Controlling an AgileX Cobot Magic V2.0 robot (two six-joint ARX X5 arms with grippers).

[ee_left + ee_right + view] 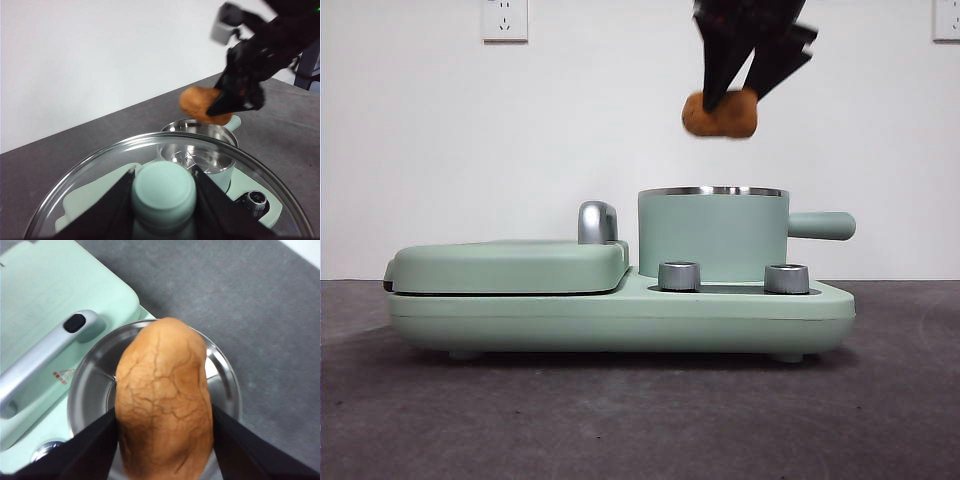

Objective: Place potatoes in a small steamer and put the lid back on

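Note:
The orange-brown, cracked potato (720, 115) hangs in the air above the small steamer (713, 232), with my right gripper (740, 85) shut on it. In the right wrist view the potato (162, 395) sits between the jaws, right over the steamer's open steel bowl (90, 385). My left gripper (163, 197) is shut on the mint-green knob (163, 192) of the lid (75, 192), held up and off to the side of the steamer (200, 150). From there the potato (200, 102) and the right gripper (235, 100) also show.
The steamer stands on a mint-green cooker base (620, 310) with two steel dials (680, 276) at its front. A flat griddle cover (510, 265) with a chrome handle (597, 222) takes up the base's left half. The steamer's side handle (820, 226) points right.

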